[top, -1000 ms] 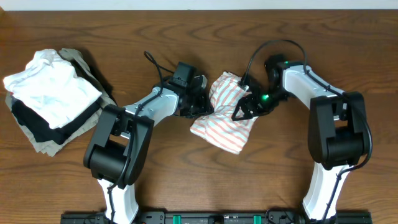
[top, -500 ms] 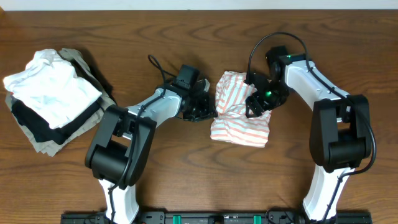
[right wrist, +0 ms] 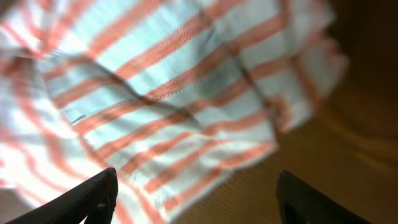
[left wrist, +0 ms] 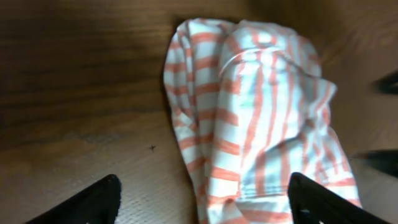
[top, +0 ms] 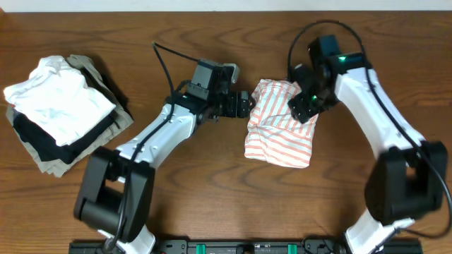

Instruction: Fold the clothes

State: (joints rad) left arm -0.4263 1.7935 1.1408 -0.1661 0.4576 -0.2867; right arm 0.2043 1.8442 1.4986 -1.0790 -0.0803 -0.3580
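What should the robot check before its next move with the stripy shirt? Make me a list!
1. The left gripper is open and empty: ok.
2. The right gripper is open and empty: ok, it hangs over the shirt.
3. The shirt lies all on the table: ok.
4. The shirt is flat and tidy: not ok, it is lumpy with uneven edges.
5. The pile of folded clothes is out of the way: ok, well apart from the shirt.
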